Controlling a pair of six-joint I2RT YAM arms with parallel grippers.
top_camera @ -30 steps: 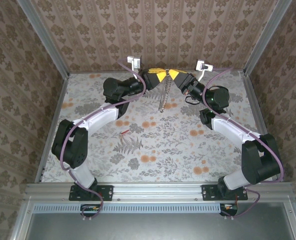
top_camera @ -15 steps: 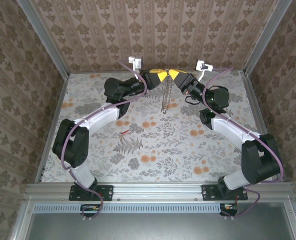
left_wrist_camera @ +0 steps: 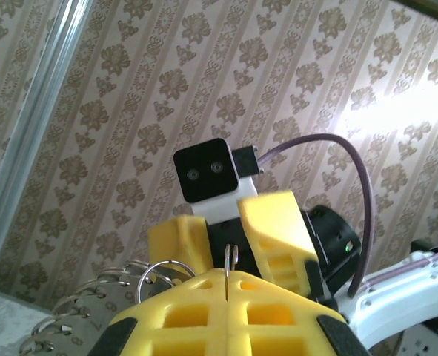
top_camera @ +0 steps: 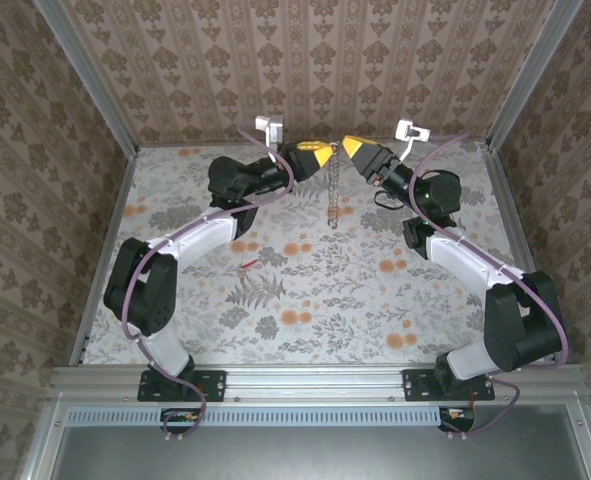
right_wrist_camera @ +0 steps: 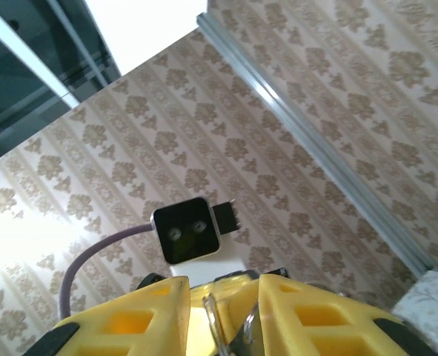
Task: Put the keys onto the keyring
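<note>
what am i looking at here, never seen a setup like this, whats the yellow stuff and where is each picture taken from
These are two robot arms bolted at the near edge of a flower-patterned table. One picture looks down from above and behind them. The other two come from a small camera on each wrist, so the yellow blocks at the bottom are that arm's own fingers. The left gripper is shut on a wire keyring, which hangs down with its fringe of metal bits. The right gripper faces it with its fingers apart. A small red key lies on the table.
</note>
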